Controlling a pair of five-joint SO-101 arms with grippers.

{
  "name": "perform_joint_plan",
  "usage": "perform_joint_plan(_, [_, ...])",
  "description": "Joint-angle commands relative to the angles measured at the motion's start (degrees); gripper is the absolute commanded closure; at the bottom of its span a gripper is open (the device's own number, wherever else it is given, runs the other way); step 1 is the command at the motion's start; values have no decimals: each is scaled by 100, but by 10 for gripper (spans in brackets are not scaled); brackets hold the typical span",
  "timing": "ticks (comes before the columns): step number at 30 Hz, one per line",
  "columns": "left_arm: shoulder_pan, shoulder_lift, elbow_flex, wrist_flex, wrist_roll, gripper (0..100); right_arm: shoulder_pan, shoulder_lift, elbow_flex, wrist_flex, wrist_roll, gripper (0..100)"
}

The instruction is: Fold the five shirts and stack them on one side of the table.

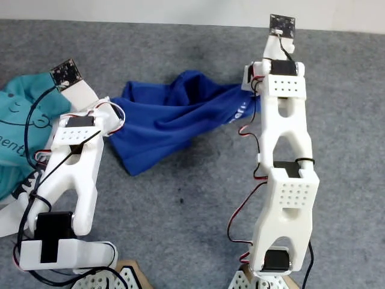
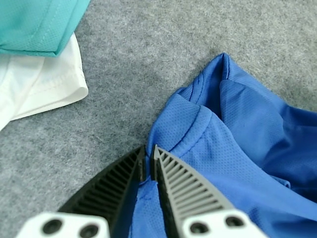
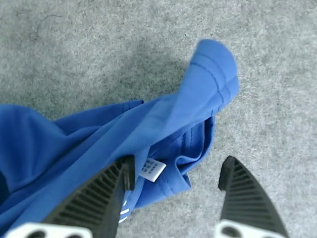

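A crumpled blue shirt (image 1: 174,117) lies across the middle of the grey table between the two arms. My left gripper (image 2: 148,161) is shut on the blue shirt's (image 2: 233,144) hem at its left end. My right gripper (image 3: 176,173) stands open at the shirt's right end, one finger (image 3: 106,191) resting on the blue cloth (image 3: 89,144) near a white label (image 3: 152,169), the other finger (image 3: 242,191) over bare table. A teal shirt (image 1: 21,120) lies at the left edge on top of a white shirt (image 2: 37,84).
The grey felt table (image 1: 198,198) has free room in front of the blue shirt, between the two arm bases. A teal hem (image 2: 39,25) and the white sleeve lie close beyond my left gripper. The table's far edge (image 1: 180,23) runs behind the shirts.
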Motion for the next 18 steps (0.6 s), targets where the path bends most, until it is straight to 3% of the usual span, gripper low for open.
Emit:
perform_joint_plan(1, [-48, -31, -233, -88, 18, 993, -136, -242, 75, -92, -97, 725])
perform_joint_plan(6, [-48, -31, -233, -88, 18, 993, -189, -233, 365, -286, -79, 802])
perform_joint_plan(18, [-40, -31, -163, -114, 9, 993, -198, -233, 1191, -1156, -44, 844])
